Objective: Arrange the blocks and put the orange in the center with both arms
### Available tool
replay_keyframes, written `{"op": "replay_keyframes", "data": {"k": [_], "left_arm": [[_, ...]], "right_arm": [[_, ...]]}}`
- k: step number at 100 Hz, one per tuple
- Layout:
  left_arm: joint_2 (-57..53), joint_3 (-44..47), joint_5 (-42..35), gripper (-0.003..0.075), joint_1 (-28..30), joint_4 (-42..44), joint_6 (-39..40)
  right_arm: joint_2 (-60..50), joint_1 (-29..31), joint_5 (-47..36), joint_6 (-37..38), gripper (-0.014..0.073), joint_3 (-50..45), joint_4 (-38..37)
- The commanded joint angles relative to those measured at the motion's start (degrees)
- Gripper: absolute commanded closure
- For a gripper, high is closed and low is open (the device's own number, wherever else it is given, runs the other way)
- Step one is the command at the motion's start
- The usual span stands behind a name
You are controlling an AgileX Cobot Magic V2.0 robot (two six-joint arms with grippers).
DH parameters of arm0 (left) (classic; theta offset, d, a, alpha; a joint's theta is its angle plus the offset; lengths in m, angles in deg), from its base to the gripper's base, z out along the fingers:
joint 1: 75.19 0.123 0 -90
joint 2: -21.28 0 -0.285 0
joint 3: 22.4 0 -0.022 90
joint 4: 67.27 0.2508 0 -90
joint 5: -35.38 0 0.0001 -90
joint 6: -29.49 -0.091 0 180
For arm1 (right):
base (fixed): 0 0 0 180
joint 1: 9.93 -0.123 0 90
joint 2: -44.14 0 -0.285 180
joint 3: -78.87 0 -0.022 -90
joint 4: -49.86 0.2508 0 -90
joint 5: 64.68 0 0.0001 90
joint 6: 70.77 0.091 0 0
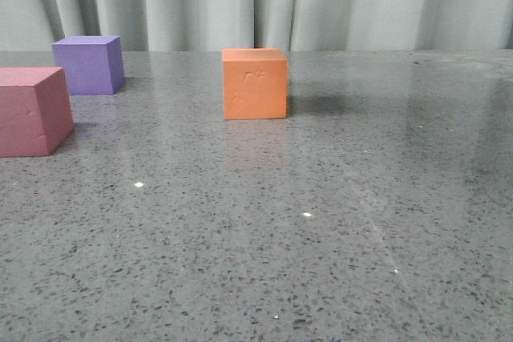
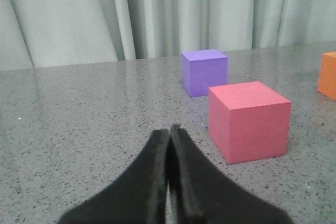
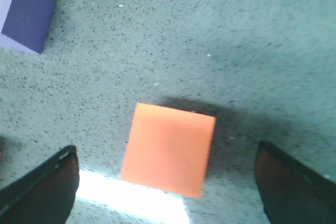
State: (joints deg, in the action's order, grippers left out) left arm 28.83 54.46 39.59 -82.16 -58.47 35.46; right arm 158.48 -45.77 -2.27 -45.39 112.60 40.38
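Right wrist view shows you the right end effector (image 3: 168,182) spread wide apart above the orange cube (image 3: 169,148) on the table (image 1: 321,238). Your left end effector (image 2: 170,129) is pressed together, empty, near the pink cube (image 2: 249,121) and purple cube (image 2: 204,72).

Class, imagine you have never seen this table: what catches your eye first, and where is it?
The orange cube stands alone mid-table, dents on its front face, with the right gripper open above it, fingers wide on either side. At the left edge sit the pink cube and, behind it, the purple cube. The left gripper is shut, low over the table.
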Motion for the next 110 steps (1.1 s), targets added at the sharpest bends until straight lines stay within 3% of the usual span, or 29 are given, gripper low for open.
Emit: {"op": "replay_keyframes", "data": {"k": [1,16,56,110], "left_arm": [[-1.86,3.18,-5.07,0.0739,0.29,-0.29,0.52],[-1.86,3.18,-5.07,0.0739,0.29,-0.29,0.52],[-1.86,3.18,-5.07,0.0739,0.29,-0.29,0.52],[-1.86,3.18,-5.07,0.0739,0.29,-0.29,0.52]], "right_arm": [[-4.89,0.28,-0.38,-2.36,-0.0069,1.91,-4.95],[-6.14,2.20,4.00,-3.06,-0.0069,1.91,-10.53],[-7.84,12.46,5.82,-12.09,-0.0069,0.00,-7.20],[-27.68,25.41,-7.77,-12.15,-0.0069,-34.10,-4.21]]}}
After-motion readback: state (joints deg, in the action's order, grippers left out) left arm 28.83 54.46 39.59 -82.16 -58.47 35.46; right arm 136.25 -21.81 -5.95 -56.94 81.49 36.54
